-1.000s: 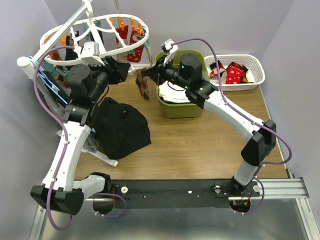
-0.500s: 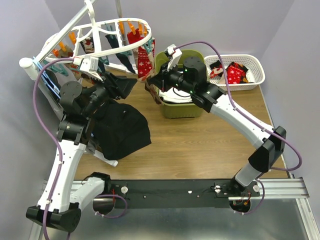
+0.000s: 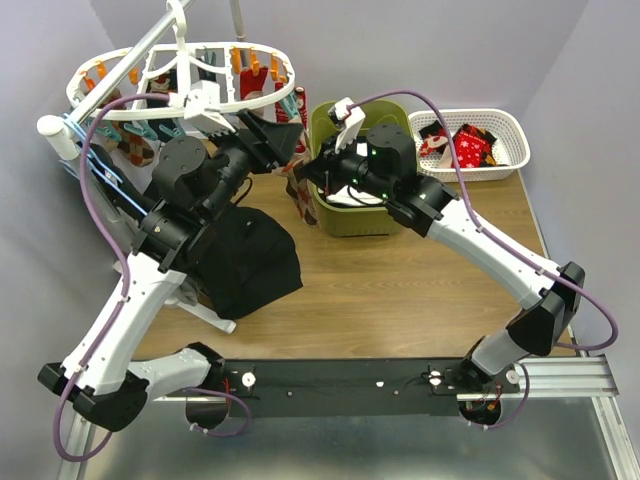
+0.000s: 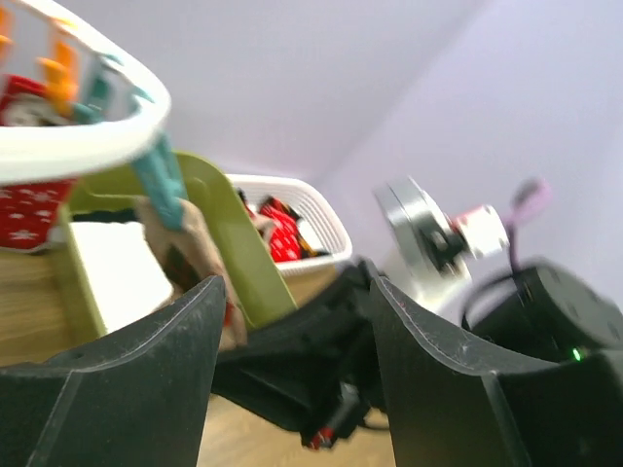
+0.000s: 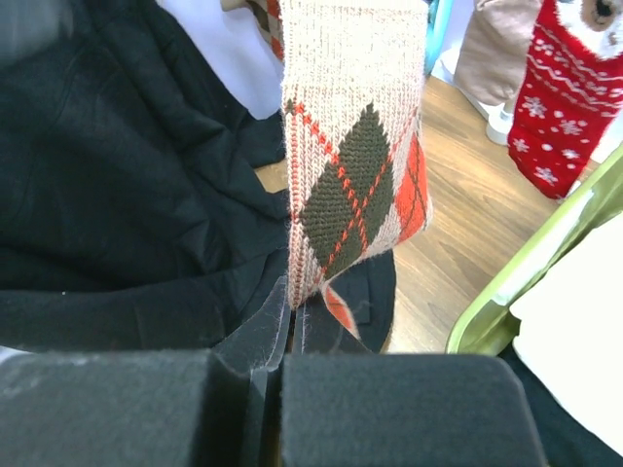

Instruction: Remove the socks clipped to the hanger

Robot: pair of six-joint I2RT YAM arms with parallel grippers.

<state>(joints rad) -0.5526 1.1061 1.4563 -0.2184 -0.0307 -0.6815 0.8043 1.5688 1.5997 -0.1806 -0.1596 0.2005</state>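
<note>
The white oval hanger [image 3: 262, 98] hangs at the back left with orange and teal clips. My right gripper [image 5: 292, 313] is shut on the lower edge of a beige sock with argyle diamonds [image 5: 350, 165], which hangs from above. In the top view this sock [image 3: 297, 196] is just left of the green bin, at my right gripper [image 3: 308, 172]. My left gripper [image 3: 281, 140] is open and empty, right under the hanger's right end. The left wrist view shows its gripper [image 4: 292, 282] open, with the hanger rim [image 4: 78, 146], a teal clip [image 4: 161, 185] and a beige sock [image 4: 195, 258] beyond. A red sock [image 5: 565, 107] hangs beside.
A green bin [image 3: 345, 226] holding white cloth stands mid-table. A white mesh basket [image 3: 470, 172] with several socks is at the back right. A large black garment [image 3: 240, 255] lies left of centre, below the hanger, and shows in the right wrist view [image 5: 117, 175].
My left arm has swung right and up, bringing its open gripper next to the right gripper. The hanger has swayed. The right gripper stays shut on the argyle sock near the bin.
</note>
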